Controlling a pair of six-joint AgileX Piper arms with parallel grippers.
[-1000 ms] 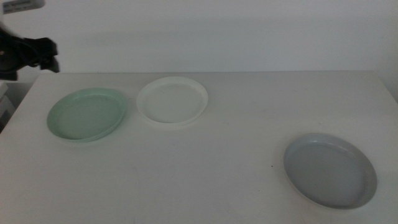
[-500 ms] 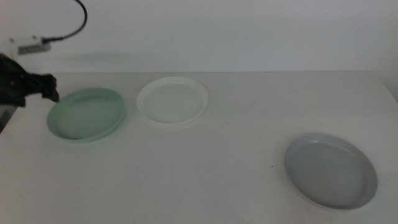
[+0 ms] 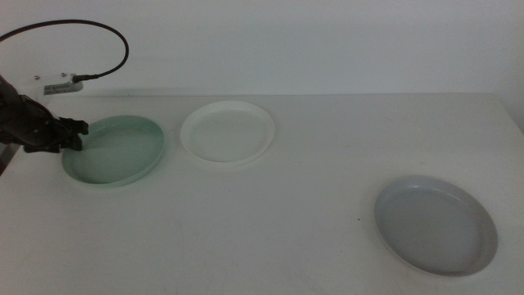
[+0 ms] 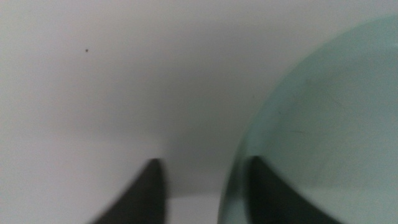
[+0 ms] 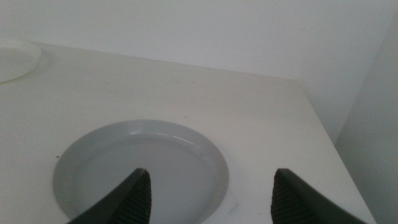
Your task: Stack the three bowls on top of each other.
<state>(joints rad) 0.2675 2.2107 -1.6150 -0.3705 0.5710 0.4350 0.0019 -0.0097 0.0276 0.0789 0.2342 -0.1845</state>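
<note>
The mint green bowl (image 3: 115,152) sits at the back left of the table, the white bowl (image 3: 227,133) just to its right, and the light grey bowl (image 3: 435,224) at the front right. My left gripper (image 3: 78,135) is low at the mint bowl's left rim. In the left wrist view it (image 4: 205,186) is open, with one jaw outside the rim and one inside the mint bowl (image 4: 329,124). My right gripper (image 5: 211,193) is out of the middle view; it is open and empty, hanging back from the grey bowl (image 5: 143,168).
The white table (image 3: 286,188) ends at a white wall behind the bowls. A black cable (image 3: 106,33) loops above the left arm. The white bowl's edge (image 5: 15,59) shows far off in the right wrist view.
My left gripper has come down and to the right, from high above the table's back left corner to the mint bowl's left rim. The bowls have not moved.
</note>
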